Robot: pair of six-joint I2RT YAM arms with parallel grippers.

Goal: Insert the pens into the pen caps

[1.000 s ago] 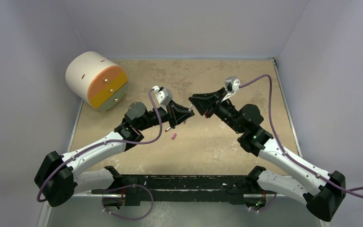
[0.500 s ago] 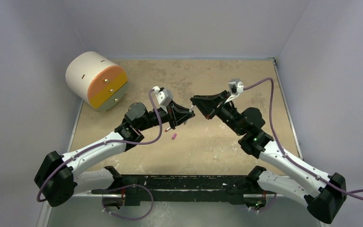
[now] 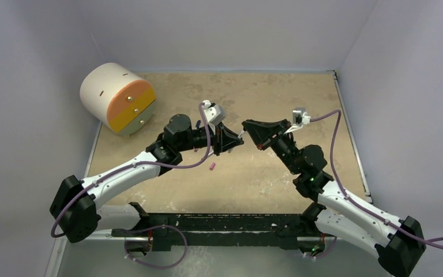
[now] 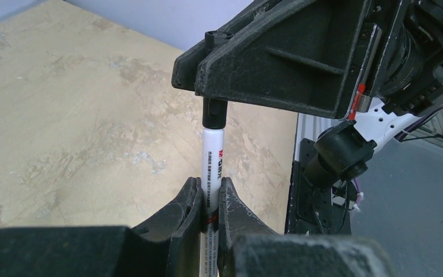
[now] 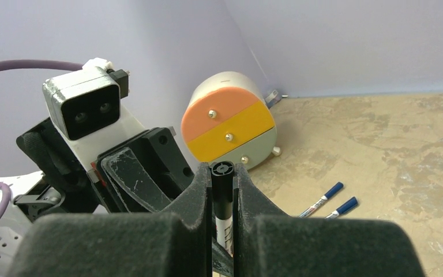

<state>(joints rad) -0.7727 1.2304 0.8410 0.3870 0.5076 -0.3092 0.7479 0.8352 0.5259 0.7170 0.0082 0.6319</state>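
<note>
Over the middle of the table my left gripper (image 3: pixel 235 141) and right gripper (image 3: pixel 246 129) meet tip to tip. The left gripper (image 4: pixel 210 191) is shut on a white pen (image 4: pixel 213 153) with printed lettering. A black pen cap (image 4: pixel 214 113) sits over that pen's far end. The right gripper (image 5: pixel 222 173) is shut on this black cap (image 5: pixel 221 187), and its fingers (image 4: pixel 277 57) fill the top of the left wrist view. A pink pen cap (image 3: pixel 212 167) lies loose on the table below the left gripper. Two pens wearing blue caps (image 5: pixel 323 199) (image 5: pixel 342 208) lie side by side on the table.
A round white drum with orange, yellow and grey drawer fronts (image 3: pixel 117 98) lies at the back left. Grey walls close the table on three sides. The black base rail (image 3: pixel 219 222) runs along the near edge.
The right gripper's jaws have shut on the black cap. Both grippers have shifted slightly to the right together.
</note>
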